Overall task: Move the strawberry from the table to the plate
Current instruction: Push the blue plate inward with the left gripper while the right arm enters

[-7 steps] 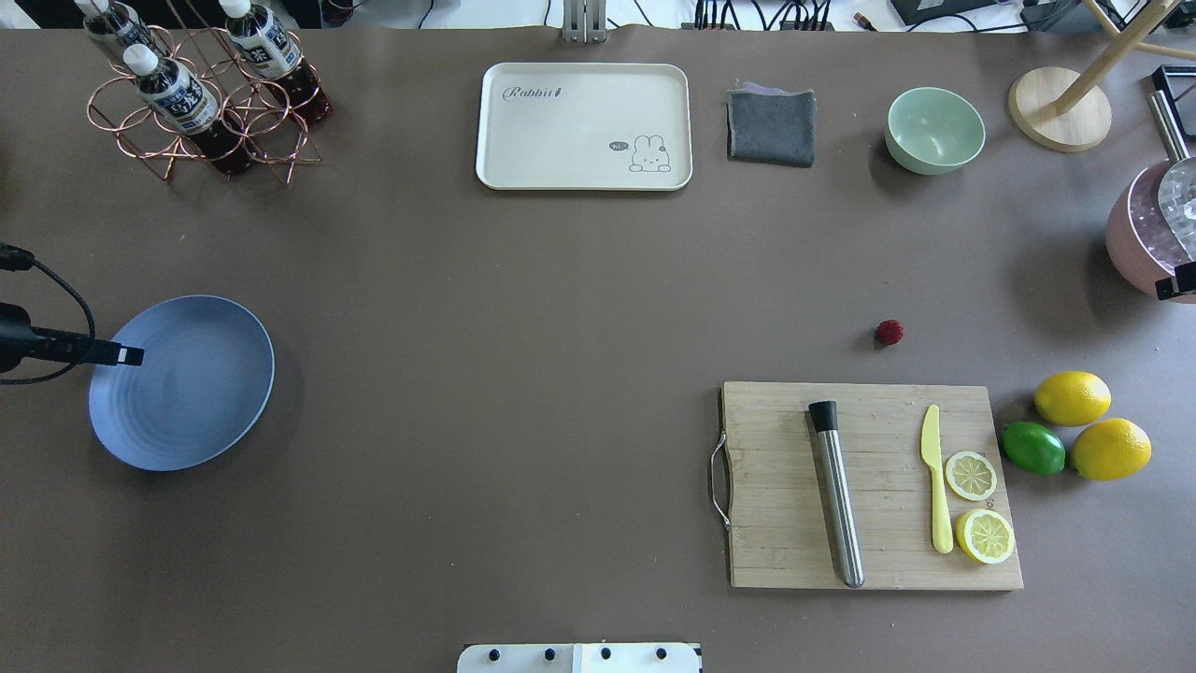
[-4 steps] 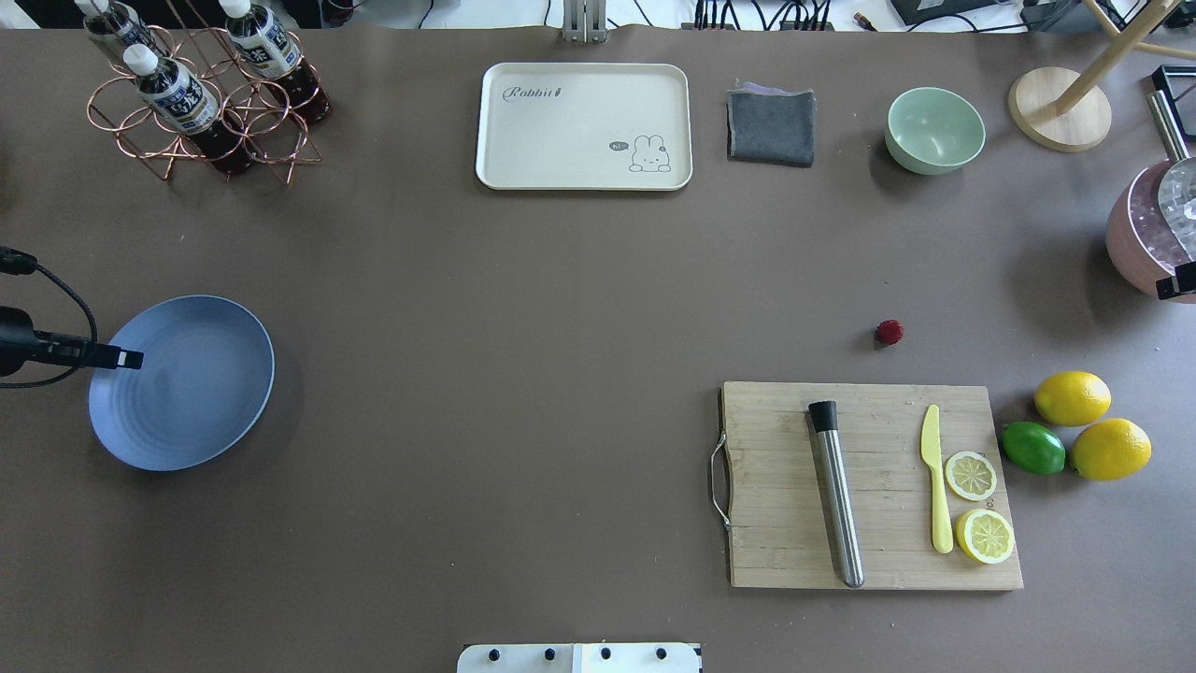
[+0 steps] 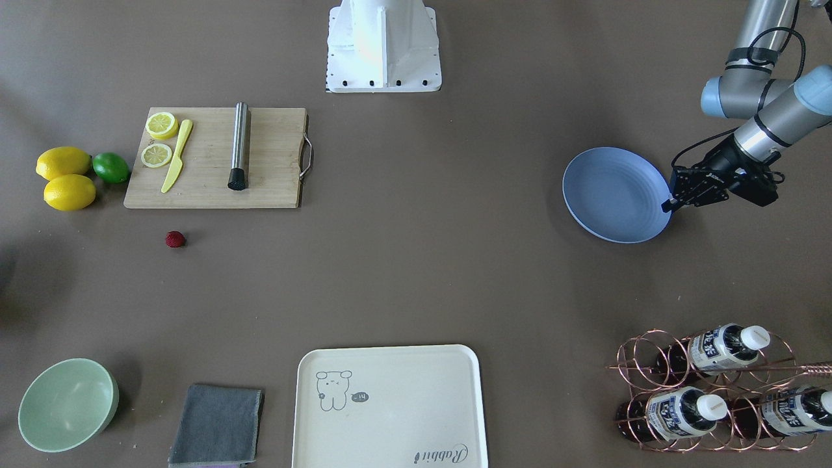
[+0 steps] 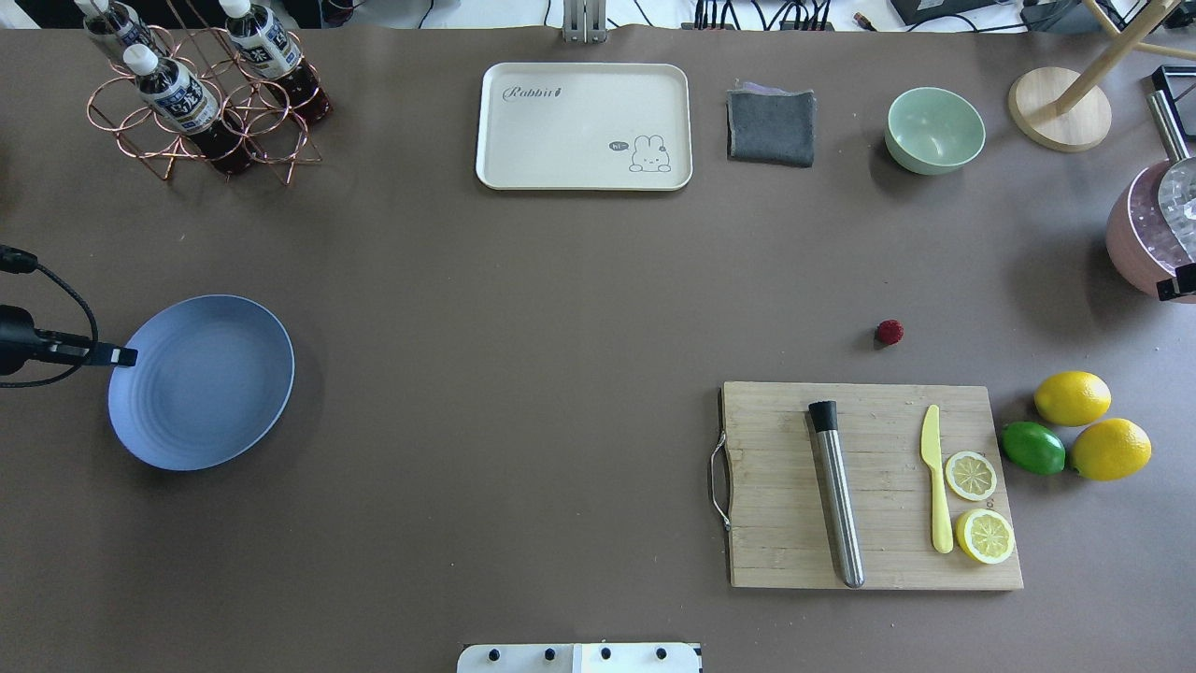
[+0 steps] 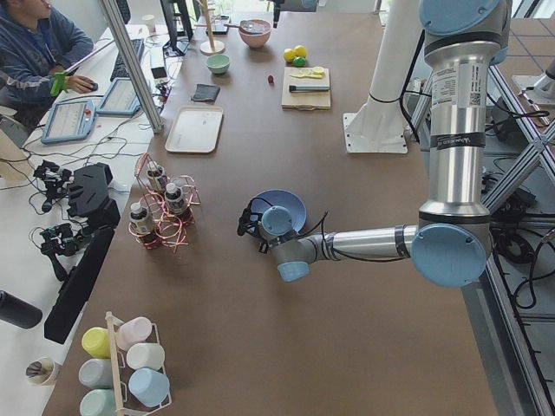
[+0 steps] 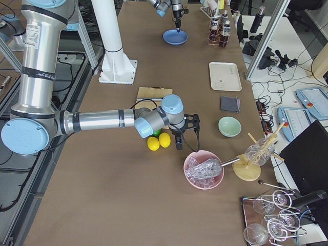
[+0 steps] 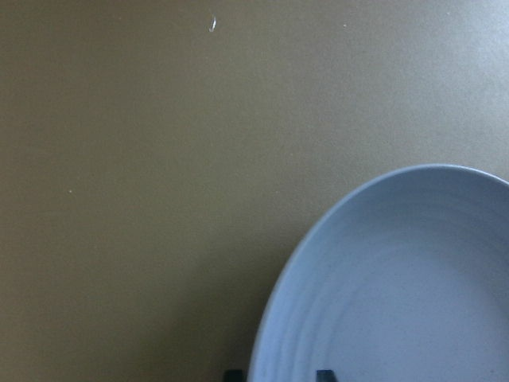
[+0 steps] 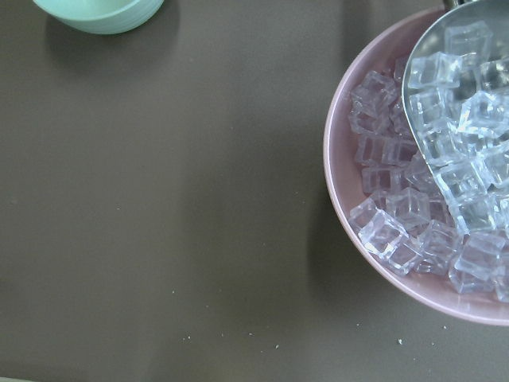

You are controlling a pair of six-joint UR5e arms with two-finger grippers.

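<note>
The strawberry [image 4: 889, 331] lies on the tabletop [image 4: 561, 374] at 3 o'clock, just past the cutting board [image 4: 775, 486]. The plate [image 4: 201, 382] waits at 9 o'clock. Our left gripper [image 4: 129, 356], closing, straddles its rim, perhaps to steady it. Our right gripper [image 6: 178, 146] hangs by the ice bowl [image 8: 336, 191]; it is open and empty.

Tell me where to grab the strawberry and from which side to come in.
Grip the strawberry across its widest middle, coming straight down from above. It is small, roundish and lies low on the table, so a sideways approach would likely scrape the surface. The cutting board lies apart from it, leaving room for the claw.
</note>
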